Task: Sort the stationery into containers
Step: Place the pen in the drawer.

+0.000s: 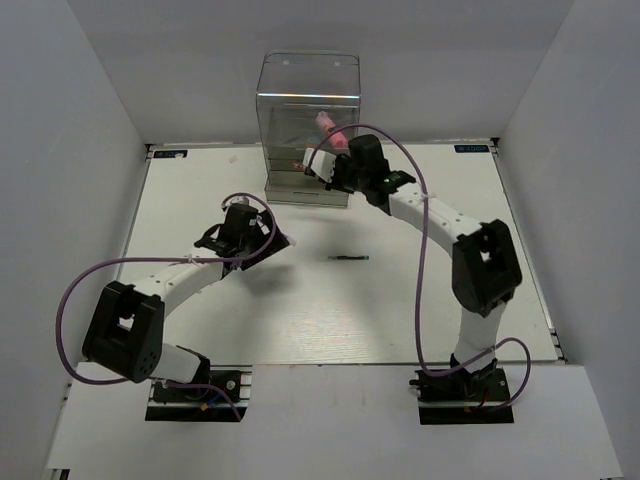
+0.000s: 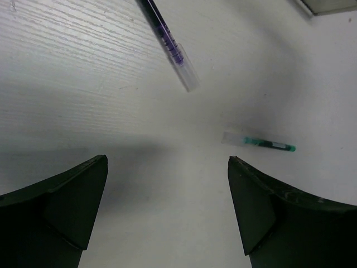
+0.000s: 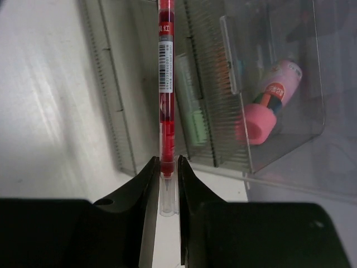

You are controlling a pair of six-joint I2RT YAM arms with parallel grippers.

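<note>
Pinching a red pen [image 3: 166, 84] close to its clear tip, the right claw [image 3: 167, 167] is narrowed around the barrel, one finger on each side. The pen points straight out from the claw toward the tall clear cabinet [image 1: 308, 90] at the far edge of the counter [image 1: 300, 320]. In the right wrist view the pen's far end runs out of the top of the picture, so whether it touches the cabinet cannot be told. Just beside the pen stand the ribbed grey fronts of the stacked drawers. To their right, a chunky pink marker [image 3: 266, 109] lies tilted inside a clear drawer, cap end toward the camera. A pale green shape shows behind one ribbed front, too blurred to name. From above, the right arm reaches up to the cabinet's front, with the pink marker visible just past the wrist. The left claw [image 2: 167, 161] hangs over the counter with its fingers spread wide and nothing between them. Ahead of it lie two pens, well apart from each other: a purple pen [image 2: 170, 44] slanting toward the top of the view, and a thin green pen [image 2: 266, 143] lying nearly level to the right. The green pen rests out in the open middle of the counter between the two arms.
</note>
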